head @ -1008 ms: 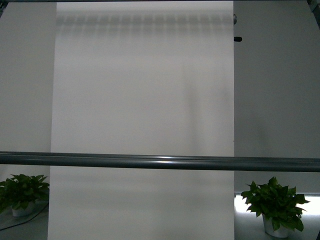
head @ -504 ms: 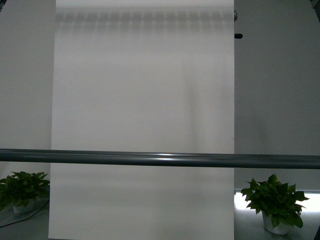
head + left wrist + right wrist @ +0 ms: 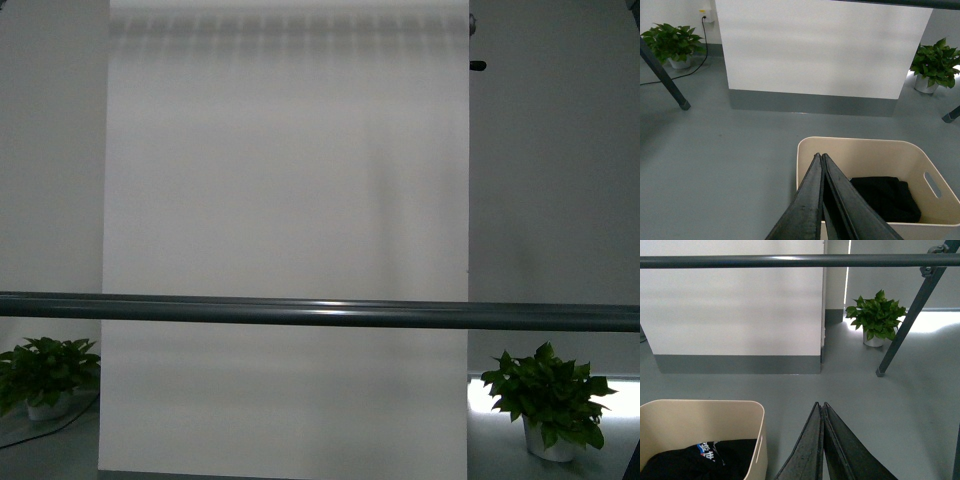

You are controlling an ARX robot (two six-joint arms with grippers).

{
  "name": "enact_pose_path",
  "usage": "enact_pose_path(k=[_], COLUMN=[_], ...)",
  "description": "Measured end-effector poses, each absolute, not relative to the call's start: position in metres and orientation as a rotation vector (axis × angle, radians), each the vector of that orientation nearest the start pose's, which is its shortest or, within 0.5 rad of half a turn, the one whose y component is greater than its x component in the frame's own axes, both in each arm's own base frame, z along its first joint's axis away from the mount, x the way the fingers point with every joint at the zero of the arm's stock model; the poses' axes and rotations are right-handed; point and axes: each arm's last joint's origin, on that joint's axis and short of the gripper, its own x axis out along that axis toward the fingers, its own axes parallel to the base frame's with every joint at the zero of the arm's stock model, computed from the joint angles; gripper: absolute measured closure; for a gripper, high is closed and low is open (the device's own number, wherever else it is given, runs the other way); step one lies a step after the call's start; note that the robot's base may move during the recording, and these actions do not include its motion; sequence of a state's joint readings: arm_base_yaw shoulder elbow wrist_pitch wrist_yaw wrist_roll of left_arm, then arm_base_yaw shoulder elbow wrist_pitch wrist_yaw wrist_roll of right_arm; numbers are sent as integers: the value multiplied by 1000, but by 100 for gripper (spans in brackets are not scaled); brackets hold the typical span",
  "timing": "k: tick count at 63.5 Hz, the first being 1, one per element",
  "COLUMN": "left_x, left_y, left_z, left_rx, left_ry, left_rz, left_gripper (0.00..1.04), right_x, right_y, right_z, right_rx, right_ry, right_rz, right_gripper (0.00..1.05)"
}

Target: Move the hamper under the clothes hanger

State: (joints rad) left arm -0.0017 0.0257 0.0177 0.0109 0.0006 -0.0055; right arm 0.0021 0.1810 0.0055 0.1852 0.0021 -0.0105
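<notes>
From the front view we see one long round bar of the clothes hanger (image 3: 320, 315) running level across the whole picture, with a white panel (image 3: 285, 230) standing behind it. Neither of our arms shows in that view. A potted plant (image 3: 548, 400) sits on the floor below the bar toward its right end, and a second potted plant (image 3: 42, 375) sits below its left end.

In the left wrist view the hamper (image 3: 880, 150) stands on the grey floor (image 3: 715, 165), on the near side of the white panel and apart from it. A black garment (image 3: 885, 197) lies inside the hamper. Our left gripper (image 3: 822, 160) hangs above the hamper's near rim, its jaws pressed together with nothing between them. A slanted leg of the clothes hanger (image 3: 665, 75) meets the floor well away from the hamper, and the tip of another leg shows at the far side of the picture.

In the right wrist view the hamper (image 3: 705, 410) sits beside our right gripper (image 3: 820, 410), apart from it, with the black garment (image 3: 700, 455) and a bit of blue print showing inside. The right jaws are likewise closed on nothing and hang over bare floor. The clothes hanger's bar (image 3: 790, 261) crosses above, beyond the hamper, and a slanted leg (image 3: 905, 325) drops from the bar's end to the floor, well away from the hamper.
</notes>
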Motion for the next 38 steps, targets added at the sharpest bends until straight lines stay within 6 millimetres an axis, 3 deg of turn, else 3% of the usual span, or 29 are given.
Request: enact_pose_path(k=[13,33,38], left_x=[97,97,97], left_y=[0,0,0], left_z=[169,169,169], left_rx=[-6,-6,-6], left_ry=[-14,-15,-16], left_rz=[-2,-2,-2], left_gripper=[101,101,87], right_x=[98,98,98], right_y=[0,0,0], right_z=[165,165,165], right_rx=[-10,-10,-10], right_ry=[3,-3,-3], right_rz=[1,0,0], right_gripper=[103,103,103])
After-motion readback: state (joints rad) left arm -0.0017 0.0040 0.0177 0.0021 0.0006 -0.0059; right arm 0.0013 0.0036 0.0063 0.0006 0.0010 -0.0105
